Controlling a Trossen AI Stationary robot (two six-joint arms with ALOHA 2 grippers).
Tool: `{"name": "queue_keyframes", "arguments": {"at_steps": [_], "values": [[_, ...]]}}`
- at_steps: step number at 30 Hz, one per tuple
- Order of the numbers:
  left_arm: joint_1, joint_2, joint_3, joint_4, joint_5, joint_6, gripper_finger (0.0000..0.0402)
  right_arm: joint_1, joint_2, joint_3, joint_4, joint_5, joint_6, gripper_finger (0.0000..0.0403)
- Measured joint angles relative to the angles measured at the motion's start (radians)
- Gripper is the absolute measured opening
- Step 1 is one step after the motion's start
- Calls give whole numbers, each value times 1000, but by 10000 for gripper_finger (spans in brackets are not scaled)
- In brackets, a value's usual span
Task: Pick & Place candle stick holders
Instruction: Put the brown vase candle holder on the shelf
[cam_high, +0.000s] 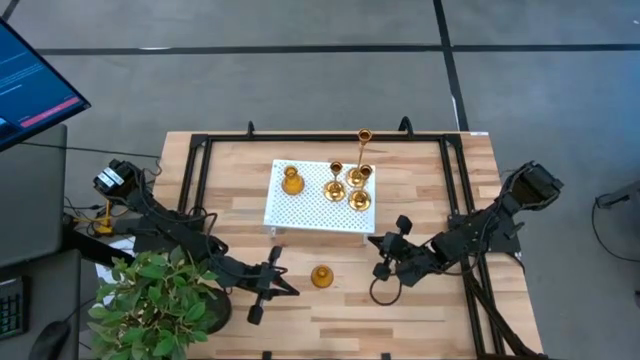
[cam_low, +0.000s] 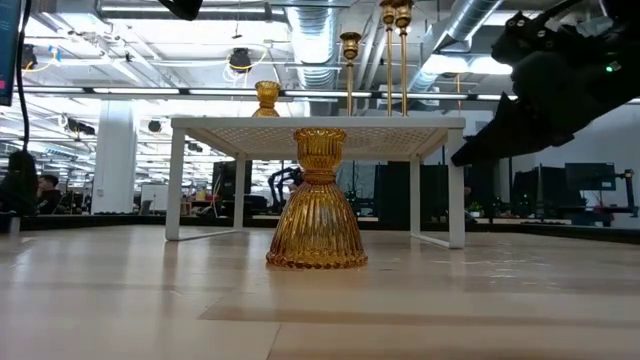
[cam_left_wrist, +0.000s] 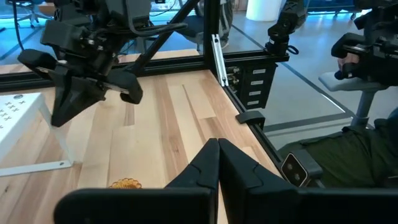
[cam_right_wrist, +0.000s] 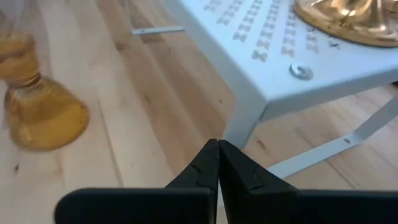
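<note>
One amber ribbed candle stick holder (cam_high: 321, 276) stands on its round base on the wooden table, near the front; it also shows in the low view (cam_low: 317, 200) and the right wrist view (cam_right_wrist: 34, 102). Several gold holders (cam_high: 355, 188) stand on the white perforated tray (cam_high: 310, 210), among them a tall thin one (cam_high: 364, 140) and a squat one (cam_high: 290, 181). My left gripper (cam_high: 293, 290) is shut and empty, just left of the amber holder. My right gripper (cam_high: 373, 241) is shut and empty, right of that holder, by the tray's near right leg (cam_right_wrist: 245, 124).
A potted plant (cam_high: 155, 300) stands at the table's near left corner over the left arm. Black frame rails (cam_high: 200, 170) run along the table's left, far and right sides. A monitor (cam_high: 30, 80) stands beyond the far left. Bare wood lies around the amber holder.
</note>
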Motion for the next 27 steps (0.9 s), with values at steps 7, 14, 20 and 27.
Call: {"name": "queue_keyframes", "arguments": {"at_steps": [7, 14, 20, 27], "values": [[0, 0, 0, 0, 0, 0, 3, -21, 0, 0, 11, 24, -4, 0], [0, 0, 0, -19, 0, 0, 3, -10, -1, 0, 9, 26, -5, 0], [0, 0, 0, -135, 8, 0, 3, 46, -99, 0, 4, -14, -74, 0], [2, 0, -53, -165, 8, 26, 3, 152, -307, 0, 9, -25, -186, 0]]}}
